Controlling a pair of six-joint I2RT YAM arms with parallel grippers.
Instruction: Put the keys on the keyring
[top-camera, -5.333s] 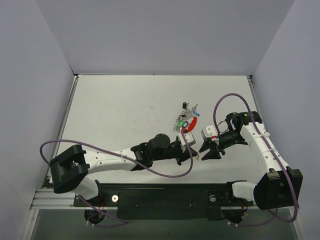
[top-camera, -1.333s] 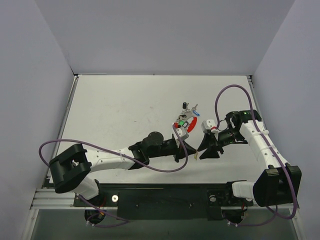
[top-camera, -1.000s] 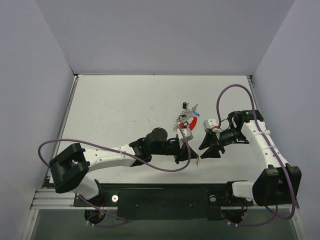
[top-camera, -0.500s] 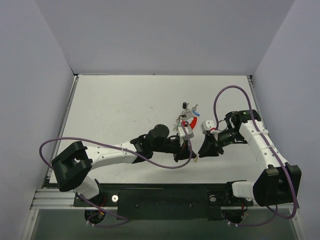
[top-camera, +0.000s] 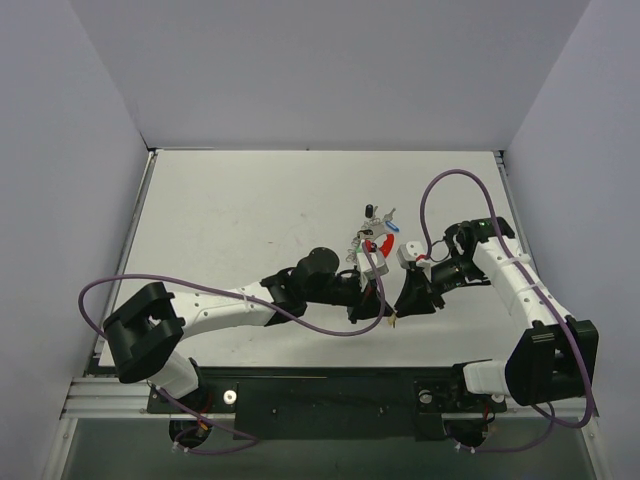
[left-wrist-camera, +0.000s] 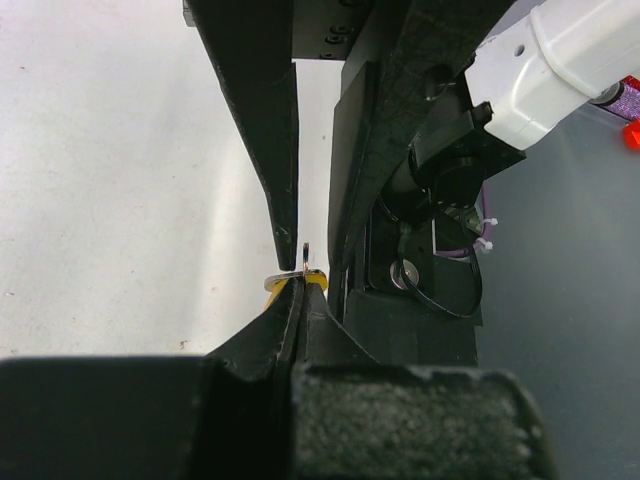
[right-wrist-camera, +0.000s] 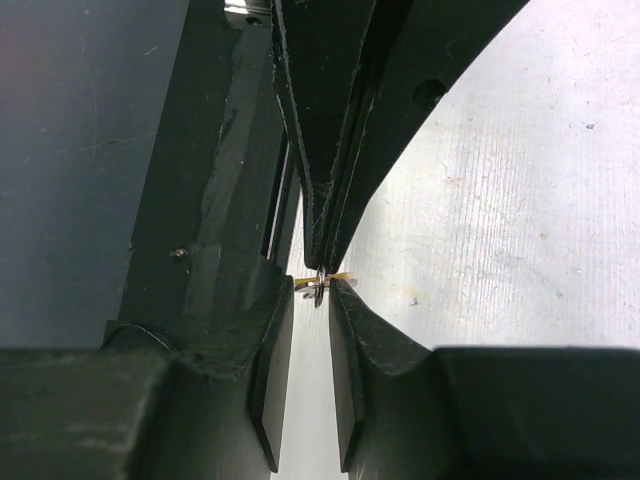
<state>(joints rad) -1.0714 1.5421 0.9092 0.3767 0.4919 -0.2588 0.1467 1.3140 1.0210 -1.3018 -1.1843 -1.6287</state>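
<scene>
My left gripper (top-camera: 383, 314) is shut on a small yellow-capped key (left-wrist-camera: 298, 281), seen as a yellow speck (top-camera: 396, 320) between the two grippers in the top view. My right gripper (top-camera: 404, 305) faces it tip to tip. Its jaws are narrowly open, one fingertip (right-wrist-camera: 280, 300) on each side of the yellow key (right-wrist-camera: 322, 279). In the right wrist view the left gripper (right-wrist-camera: 320, 258) comes down from above. The keyring (top-camera: 386, 243), with its red part showing, lies behind the left wrist with other keys (top-camera: 368, 232), one of them blue-capped.
Purple cables loop over both arms (top-camera: 440, 190). The black rail (top-camera: 320, 400) with the arm bases runs along the table's near edge, just in front of the grippers. Grey walls enclose the table on three sides.
Both grippers have moved only slightly, and their tips still meet around the yellow key. The keyring and other keys have not moved.
</scene>
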